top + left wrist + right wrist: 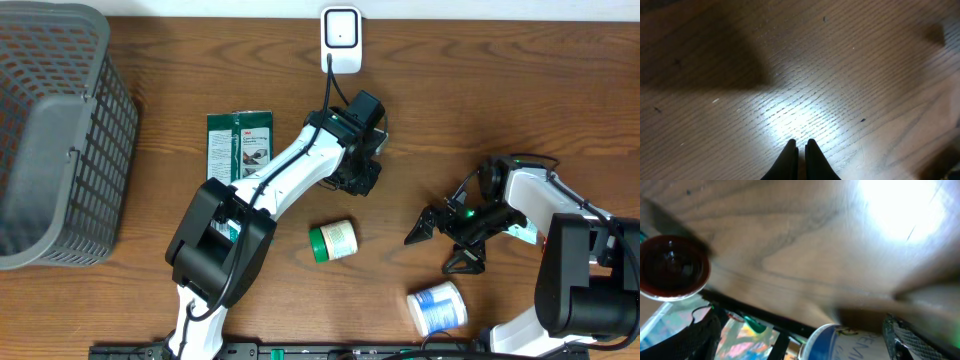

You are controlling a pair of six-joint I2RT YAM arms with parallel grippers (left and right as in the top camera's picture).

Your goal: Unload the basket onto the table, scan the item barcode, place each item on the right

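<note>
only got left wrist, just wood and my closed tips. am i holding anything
Observer: No. The left pincer is shut on nothing, over bare table.
Operator: nearest item
Observer: A green-capped jar lies on its side, nearer your arm's base than the pincer is.
Operator: and the scanner
Observer: The white scanner stands at the table's far edge, beyond your wrist.

Just a dark brown wood-grain table [500,90] filling nearly the whole left wrist shot. Bright glare [795,120] bounces off it in both wrist views.
</note>
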